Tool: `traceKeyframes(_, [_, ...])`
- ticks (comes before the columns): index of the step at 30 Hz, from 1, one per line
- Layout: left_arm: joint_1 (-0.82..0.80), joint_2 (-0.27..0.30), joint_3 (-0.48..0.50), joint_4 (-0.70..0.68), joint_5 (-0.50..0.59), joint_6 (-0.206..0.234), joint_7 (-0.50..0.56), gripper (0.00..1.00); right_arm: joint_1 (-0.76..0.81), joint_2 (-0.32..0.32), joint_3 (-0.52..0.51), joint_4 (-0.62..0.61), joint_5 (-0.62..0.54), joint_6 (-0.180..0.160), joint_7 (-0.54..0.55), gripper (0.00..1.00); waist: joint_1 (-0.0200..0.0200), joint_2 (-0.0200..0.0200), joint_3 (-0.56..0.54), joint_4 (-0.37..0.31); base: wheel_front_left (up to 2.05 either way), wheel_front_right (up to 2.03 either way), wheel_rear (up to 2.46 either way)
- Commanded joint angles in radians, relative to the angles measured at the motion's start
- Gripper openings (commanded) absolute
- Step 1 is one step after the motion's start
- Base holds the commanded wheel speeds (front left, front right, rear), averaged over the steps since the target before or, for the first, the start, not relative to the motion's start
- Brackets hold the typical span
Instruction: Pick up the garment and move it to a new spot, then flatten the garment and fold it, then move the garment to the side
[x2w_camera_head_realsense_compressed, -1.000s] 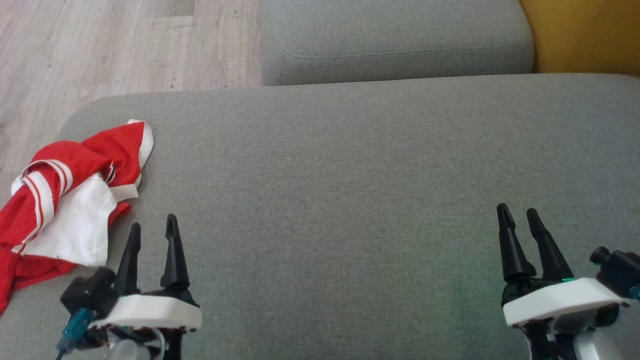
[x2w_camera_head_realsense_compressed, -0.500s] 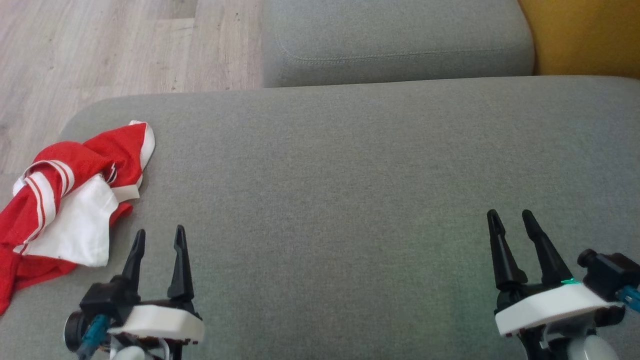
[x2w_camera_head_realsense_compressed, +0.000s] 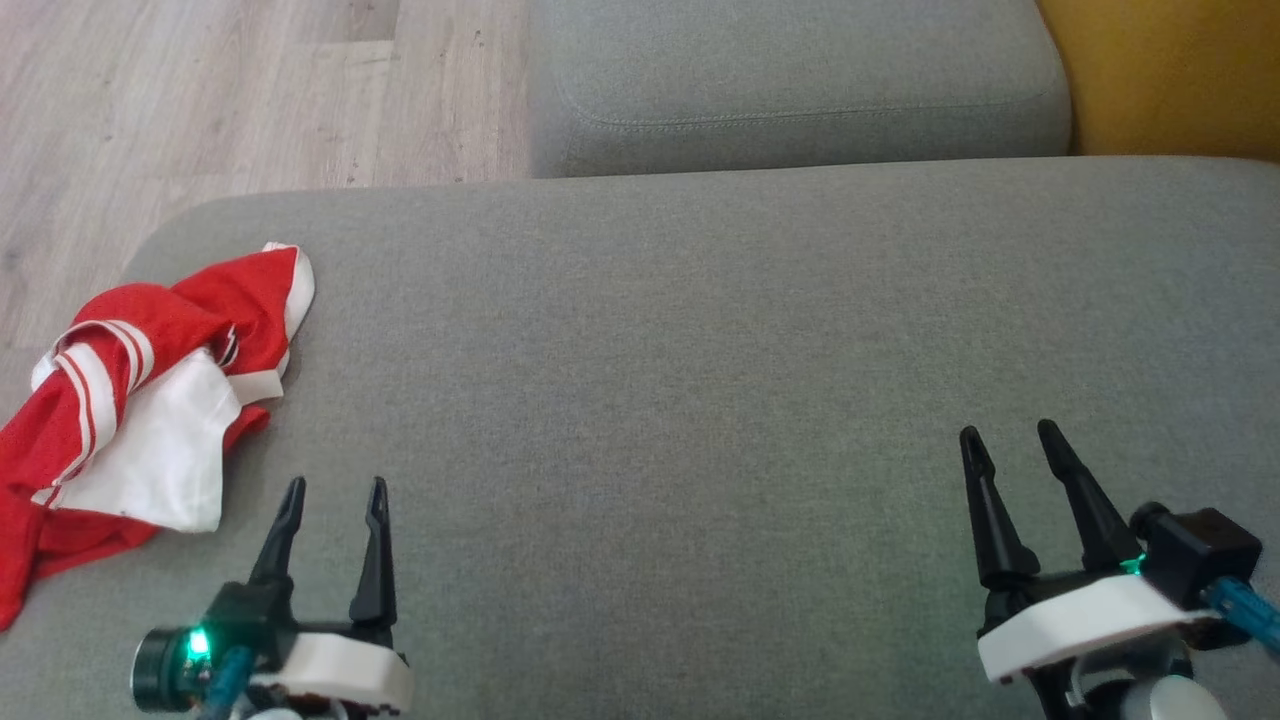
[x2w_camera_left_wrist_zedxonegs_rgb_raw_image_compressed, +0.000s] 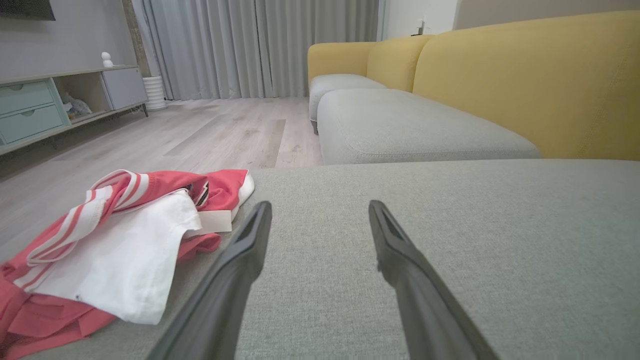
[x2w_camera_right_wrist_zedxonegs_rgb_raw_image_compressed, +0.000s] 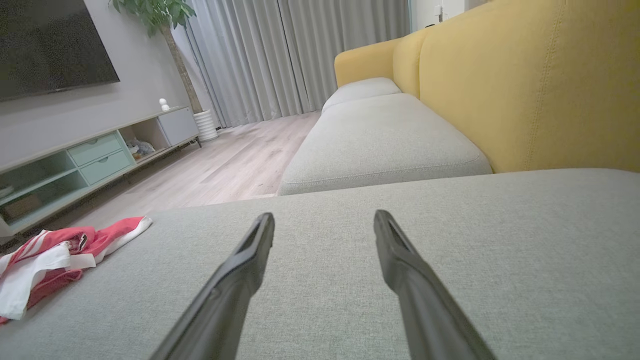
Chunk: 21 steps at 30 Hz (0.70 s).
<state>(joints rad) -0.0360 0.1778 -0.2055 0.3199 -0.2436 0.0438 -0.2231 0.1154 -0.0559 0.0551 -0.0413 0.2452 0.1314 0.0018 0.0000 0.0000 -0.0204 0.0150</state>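
Observation:
A crumpled red and white garment (x2w_camera_head_realsense_compressed: 140, 410) lies at the left end of the grey sofa cushion (x2w_camera_head_realsense_compressed: 700, 380), partly hanging over its left edge. My left gripper (x2w_camera_head_realsense_compressed: 335, 488) stands open just right of and nearer than the garment, apart from it, nothing between its fingers. In the left wrist view the garment (x2w_camera_left_wrist_zedxonegs_rgb_raw_image_compressed: 115, 250) sits left of the open left gripper (x2w_camera_left_wrist_zedxonegs_rgb_raw_image_compressed: 320, 207). My right gripper (x2w_camera_head_realsense_compressed: 1005, 432) is open over the cushion's right part, far from the cloth. The right wrist view shows the garment (x2w_camera_right_wrist_zedxonegs_rgb_raw_image_compressed: 50, 255) at the far left and the right gripper (x2w_camera_right_wrist_zedxonegs_rgb_raw_image_compressed: 324, 216) open.
A second grey cushion (x2w_camera_head_realsense_compressed: 800, 90) lies beyond the first, with a yellow sofa back (x2w_camera_head_realsense_compressed: 1170, 75) to the right. Pale wood floor (x2w_camera_head_realsense_compressed: 200, 100) lies past the cushion's left edge. A low cabinet (x2w_camera_right_wrist_zedxonegs_rgb_raw_image_compressed: 90, 160) and curtains (x2w_camera_right_wrist_zedxonegs_rgb_raw_image_compressed: 300, 55) stand across the room.
Both grippers have drawn back toward the near edge of the head view, still open. The picture has shifted slightly downward. The garment has not moved on the cushion.

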Motion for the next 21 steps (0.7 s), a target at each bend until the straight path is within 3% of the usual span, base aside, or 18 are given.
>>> traceKeyframes(1, [-0.055,0.023,0.017,-0.019,0.033,0.006,-0.023,1.00,-0.016,-0.003,0.015,-0.047,-0.037,-0.001,0.004,1.00,0.0000,0.0000,-0.001,0.000,0.00,0.00,0.00])
traceKeyframes(6, [-0.062,0.027,0.008,0.005,0.078,0.014,-0.037,1.00,-0.006,0.002,0.002,-0.057,-0.084,-0.001,0.007,1.00,0.0000,0.0000,-0.003,0.001,0.00,0.00,0.00])
traceKeyframes(21, [-0.065,0.018,0.013,0.040,0.030,0.016,-0.009,1.00,-0.005,0.005,-0.016,-0.051,-0.046,-0.001,0.020,1.00,0.0000,0.0000,-0.003,0.000,0.00,0.00,0.00])
